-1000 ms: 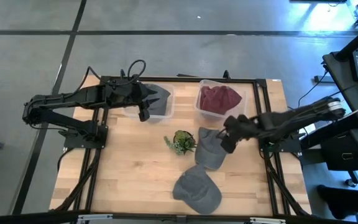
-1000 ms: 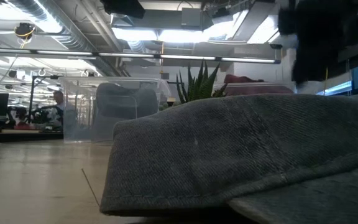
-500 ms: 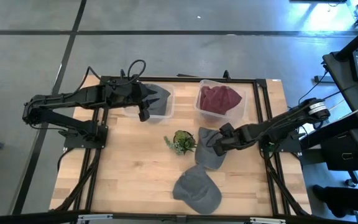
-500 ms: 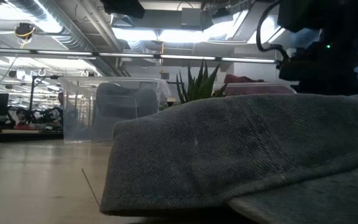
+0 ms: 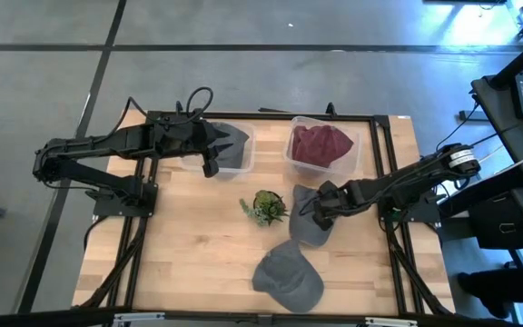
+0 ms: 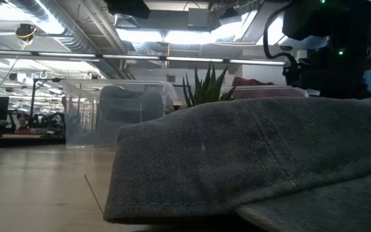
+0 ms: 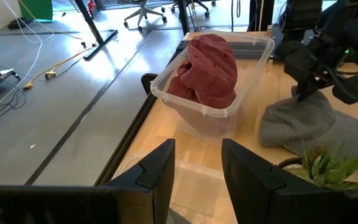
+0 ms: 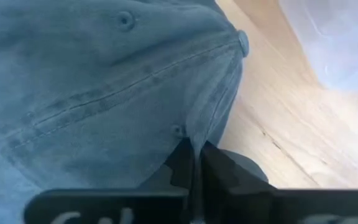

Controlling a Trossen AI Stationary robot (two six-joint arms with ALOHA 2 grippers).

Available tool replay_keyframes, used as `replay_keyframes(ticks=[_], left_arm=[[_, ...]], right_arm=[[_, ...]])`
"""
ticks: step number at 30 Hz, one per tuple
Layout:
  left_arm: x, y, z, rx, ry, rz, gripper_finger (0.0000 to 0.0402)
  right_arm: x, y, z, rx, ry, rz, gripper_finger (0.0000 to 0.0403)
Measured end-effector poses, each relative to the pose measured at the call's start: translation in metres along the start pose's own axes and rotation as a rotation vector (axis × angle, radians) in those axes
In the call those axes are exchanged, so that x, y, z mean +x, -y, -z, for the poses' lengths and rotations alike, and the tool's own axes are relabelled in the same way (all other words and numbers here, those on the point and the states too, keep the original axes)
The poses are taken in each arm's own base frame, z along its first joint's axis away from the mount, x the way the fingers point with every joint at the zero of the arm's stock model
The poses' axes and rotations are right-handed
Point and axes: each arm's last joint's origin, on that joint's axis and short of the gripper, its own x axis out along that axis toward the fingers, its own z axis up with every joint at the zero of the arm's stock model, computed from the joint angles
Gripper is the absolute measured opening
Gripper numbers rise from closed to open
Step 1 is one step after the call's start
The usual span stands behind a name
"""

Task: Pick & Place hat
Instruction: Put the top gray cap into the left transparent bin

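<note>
A grey hat (image 5: 309, 221) lies at the table's middle, beside a small potted plant (image 5: 266, 207). My right gripper (image 5: 316, 208) is down on this hat's crown and shut on its cloth. A second grey hat (image 5: 287, 273) lies near the front edge and fills the low view (image 6: 250, 161). A red hat (image 5: 320, 144) lies in the far right clear bin, and another grey hat (image 5: 232, 145) in the far left clear bin. My left gripper (image 5: 211, 164) hovers open at the left bin's near edge, holding nothing. My right gripper pinches the crown cloth (image 8: 190, 134) of the middle grey hat between its two fingers, close to a small eyelet (image 8: 178, 130). The fingers (image 8: 180, 163) come slanting down from the table's right side. The hat's lower part stays on the table.
The plant stands just left of the held hat. Two clear bins (image 5: 345, 162) (image 5: 249, 138) stand at the far edge. Bare wood (image 5: 180, 245) shows at the front left. The low view looks past the table into a room with desks.
My right gripper has come down and a little toward the table's front edge onto the middle grey hat. The hat's crown is now gathered up under the fingers, while its near part stays on the table.
</note>
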Motion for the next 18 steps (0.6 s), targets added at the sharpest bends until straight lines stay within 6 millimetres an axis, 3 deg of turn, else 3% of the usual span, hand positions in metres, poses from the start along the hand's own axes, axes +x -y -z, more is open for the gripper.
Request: replay_keyframes(ticks=[5,18], left_arm=[[0.000,0.000,0.000,0.000,0.000,0.000,0.0128],[0.000,0.000,-0.007,-0.089,0.074,0.017,0.0136]], right_arm=[[-0.018,0.000,-0.005,-0.030,0.025,0.037,0.0008],[-0.134,-0.016,-0.030,-0.393,0.422,0.188,0.0005]])
